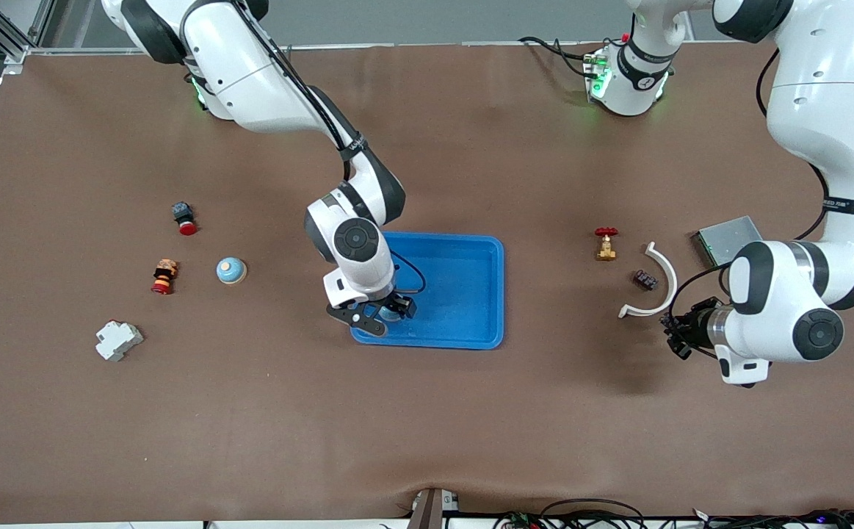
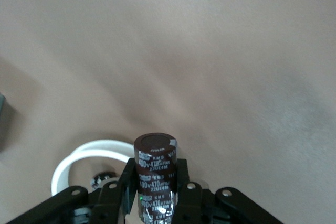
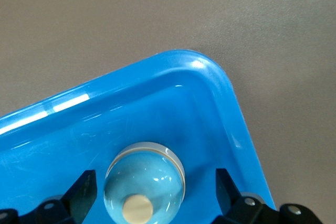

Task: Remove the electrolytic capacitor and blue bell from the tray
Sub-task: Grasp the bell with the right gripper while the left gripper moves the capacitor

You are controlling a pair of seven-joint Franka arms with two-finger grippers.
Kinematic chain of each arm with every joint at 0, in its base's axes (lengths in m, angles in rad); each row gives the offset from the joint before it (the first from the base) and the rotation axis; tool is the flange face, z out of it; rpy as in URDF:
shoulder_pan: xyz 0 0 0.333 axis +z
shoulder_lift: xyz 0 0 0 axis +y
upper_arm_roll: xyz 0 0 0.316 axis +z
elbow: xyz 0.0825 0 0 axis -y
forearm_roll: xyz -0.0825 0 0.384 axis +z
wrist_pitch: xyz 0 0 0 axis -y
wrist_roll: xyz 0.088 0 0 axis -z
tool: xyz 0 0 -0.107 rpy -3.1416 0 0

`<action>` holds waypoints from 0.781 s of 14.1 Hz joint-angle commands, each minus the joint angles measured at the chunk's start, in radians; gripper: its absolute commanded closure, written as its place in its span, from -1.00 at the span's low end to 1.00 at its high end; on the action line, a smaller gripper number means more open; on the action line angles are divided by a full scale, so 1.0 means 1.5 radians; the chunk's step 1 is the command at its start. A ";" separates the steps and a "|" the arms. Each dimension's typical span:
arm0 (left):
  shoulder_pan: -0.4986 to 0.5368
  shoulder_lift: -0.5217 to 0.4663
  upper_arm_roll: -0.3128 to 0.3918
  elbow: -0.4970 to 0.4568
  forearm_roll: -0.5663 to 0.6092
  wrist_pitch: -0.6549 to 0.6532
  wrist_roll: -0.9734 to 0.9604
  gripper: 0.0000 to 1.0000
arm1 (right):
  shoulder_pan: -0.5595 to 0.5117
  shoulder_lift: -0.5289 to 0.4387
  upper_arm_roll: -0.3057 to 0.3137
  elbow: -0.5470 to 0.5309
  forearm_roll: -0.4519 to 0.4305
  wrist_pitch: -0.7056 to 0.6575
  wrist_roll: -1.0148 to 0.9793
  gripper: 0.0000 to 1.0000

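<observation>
Right gripper (image 3: 152, 195) spread wide around pale blue domed bell (image 3: 144, 182) in bright blue plastic tray (image 1: 471, 250), ready to pinch. Left gripper (image 2: 156, 192) clamped on dark cylindrical electrolytic capacitor (image 2: 155, 174), over brown table (image 1: 427, 411), clear of tray.

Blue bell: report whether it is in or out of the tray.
In. The blue bell sits on the tray floor near a corner, between the right gripper's open fingers.

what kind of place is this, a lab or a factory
Probably a robotics lab test bench: two arms share a brown-covered table scattered with unrelated small parts, such as a brass valve and a blue tray, with loose cables along the table's edge.
</observation>
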 commanded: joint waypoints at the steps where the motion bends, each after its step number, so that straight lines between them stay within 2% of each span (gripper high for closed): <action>1: 0.014 -0.008 -0.005 -0.003 0.013 -0.004 0.028 1.00 | 0.009 0.017 -0.008 0.028 -0.014 -0.007 0.021 -1.00; 4: 0.029 -0.010 -0.005 -0.015 0.014 -0.008 0.049 1.00 | 0.009 0.025 -0.007 0.037 -0.013 -0.007 0.024 -1.00; 5: 0.033 -0.009 -0.005 -0.021 0.014 -0.007 0.052 1.00 | 0.009 0.027 -0.007 0.038 -0.014 -0.007 0.029 -0.85; 8: 0.035 -0.025 -0.004 -0.049 0.016 0.000 0.056 1.00 | 0.009 0.031 -0.007 0.041 -0.014 -0.008 0.031 -0.13; 9: 0.035 -0.023 -0.004 -0.049 0.017 0.001 0.059 1.00 | 0.009 0.031 -0.007 0.042 -0.014 -0.008 0.031 0.19; 11: 0.041 -0.021 -0.004 -0.049 0.017 0.005 0.066 1.00 | 0.009 0.031 -0.006 0.045 -0.012 -0.012 0.032 1.00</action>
